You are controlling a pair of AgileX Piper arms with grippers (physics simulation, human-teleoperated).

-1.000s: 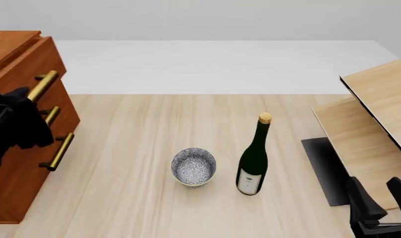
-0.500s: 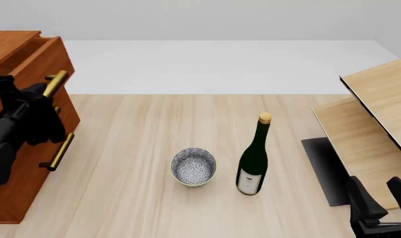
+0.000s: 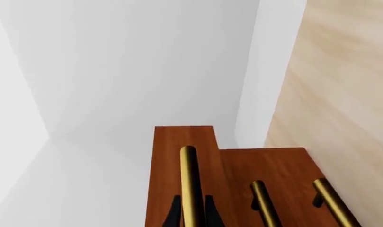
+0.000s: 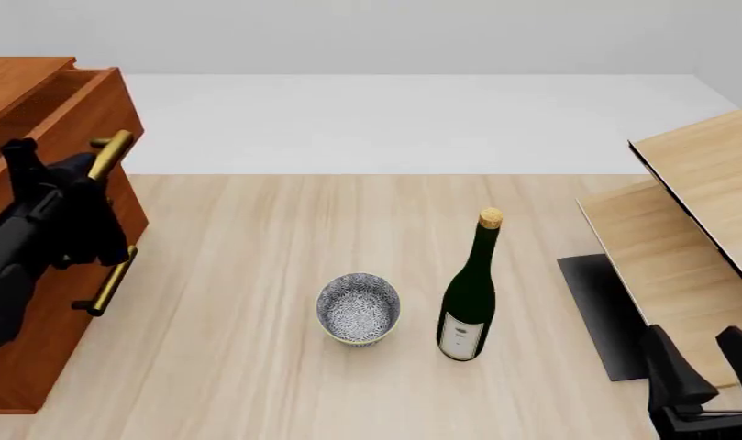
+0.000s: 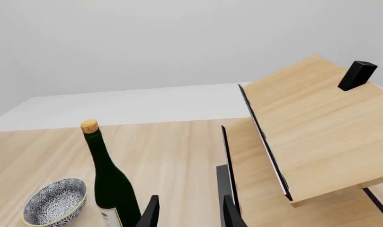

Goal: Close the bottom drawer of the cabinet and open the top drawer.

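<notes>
Front view: top drawer (image 4: 71,119) proud of cabinet (image 4: 34,312).

Standing upright mid-counter (image 4: 260,275): dark green bottle (image 4: 469,298) with cork stopper and pale label. Just beside it, apart, toward the left: patterned blue-and-white bowl (image 4: 359,308). Off to the right: pale wood furniture (image 4: 701,183) with tilted panels, a black mat (image 4: 601,312) lying under its near edge.

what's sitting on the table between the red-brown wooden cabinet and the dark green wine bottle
In the front view, one thing: a small blue-and-white patterned bowl, between the reddish-brown wooden cabinet and the dark green corked wine bottle, close beside the bottle. Otherwise bare light-wood tabletop.
</notes>
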